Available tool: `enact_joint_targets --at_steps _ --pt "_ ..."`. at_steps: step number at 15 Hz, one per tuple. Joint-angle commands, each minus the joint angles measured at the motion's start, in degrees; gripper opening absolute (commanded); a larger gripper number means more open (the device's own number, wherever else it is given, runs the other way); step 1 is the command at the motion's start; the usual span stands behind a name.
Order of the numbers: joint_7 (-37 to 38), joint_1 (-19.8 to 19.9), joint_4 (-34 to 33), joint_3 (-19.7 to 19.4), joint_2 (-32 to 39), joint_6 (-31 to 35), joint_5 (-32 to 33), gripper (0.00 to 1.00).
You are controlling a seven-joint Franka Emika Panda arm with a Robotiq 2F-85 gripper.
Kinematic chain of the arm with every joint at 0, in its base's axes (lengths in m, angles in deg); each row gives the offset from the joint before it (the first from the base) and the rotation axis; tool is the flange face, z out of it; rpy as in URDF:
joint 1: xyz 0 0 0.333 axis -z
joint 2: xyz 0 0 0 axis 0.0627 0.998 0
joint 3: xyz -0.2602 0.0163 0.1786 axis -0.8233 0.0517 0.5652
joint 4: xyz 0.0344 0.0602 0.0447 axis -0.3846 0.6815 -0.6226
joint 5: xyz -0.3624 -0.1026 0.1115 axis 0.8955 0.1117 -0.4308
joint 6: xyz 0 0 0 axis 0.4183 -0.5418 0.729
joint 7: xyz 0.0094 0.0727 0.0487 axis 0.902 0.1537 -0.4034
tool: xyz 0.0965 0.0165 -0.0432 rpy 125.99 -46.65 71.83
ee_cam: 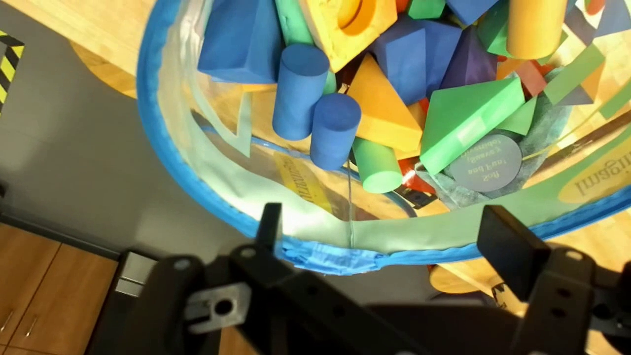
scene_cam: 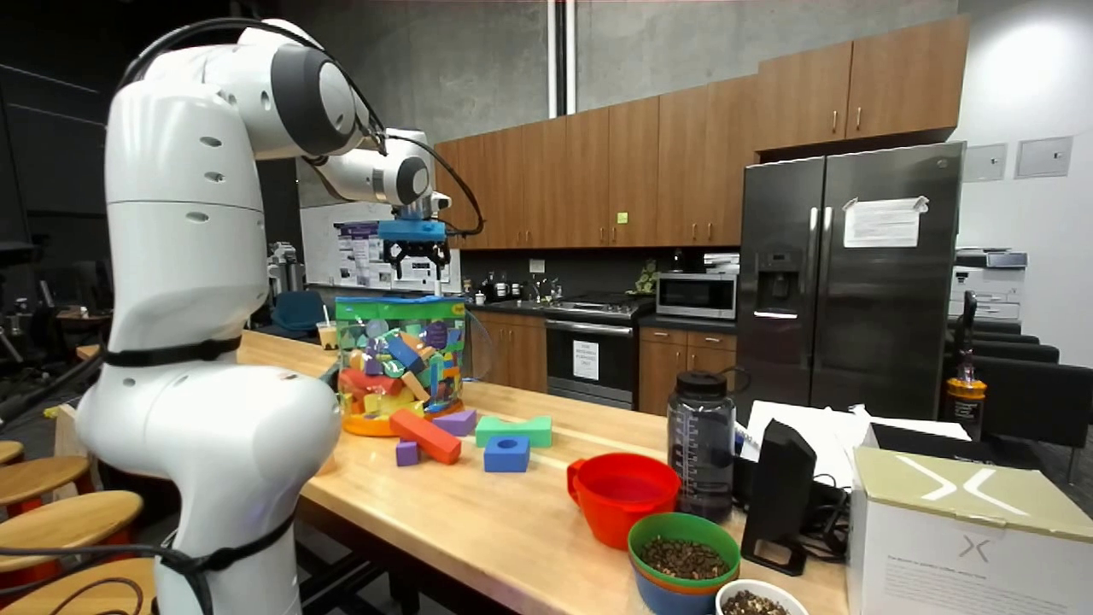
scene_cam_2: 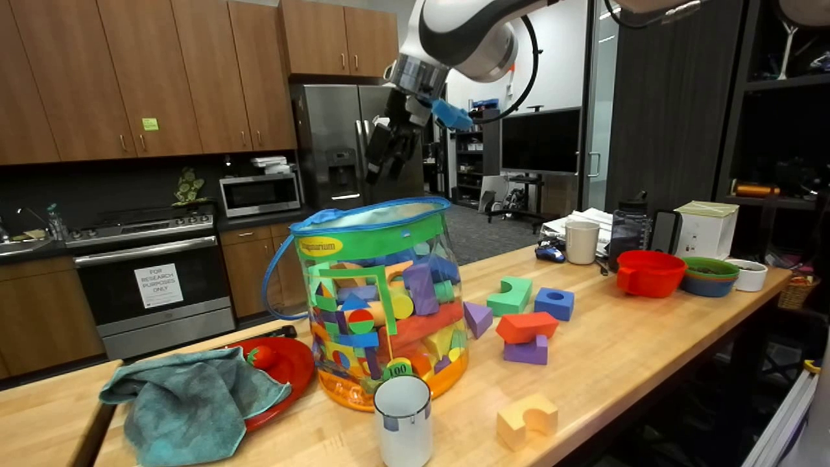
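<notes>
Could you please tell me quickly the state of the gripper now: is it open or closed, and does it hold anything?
Gripper: open, holding nothing, its jaws apart above the clear toy-block bag.

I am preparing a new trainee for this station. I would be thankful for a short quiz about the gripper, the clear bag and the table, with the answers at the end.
1. Multiple choice: how do the jaws of the gripper stand? a) shut on something; b) open; c) shut with nothing between them.
2. True or false: the clear bag is open at the top.
3. Fill in the colour: the round-holed block lying on the table is ____.

Key: 1 b; 2 true; 3 blue.
</notes>
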Motion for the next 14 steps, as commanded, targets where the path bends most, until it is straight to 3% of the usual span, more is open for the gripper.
enact_joint_targets --at_steps 1,14 --pt "0.1 -0.2 -0.2 -0.1 0.1 -0.2 0.1 1.0" --pt "-0.5 -1.8 2.0 2.0 0.7 -2.6 -2.7 1.0"
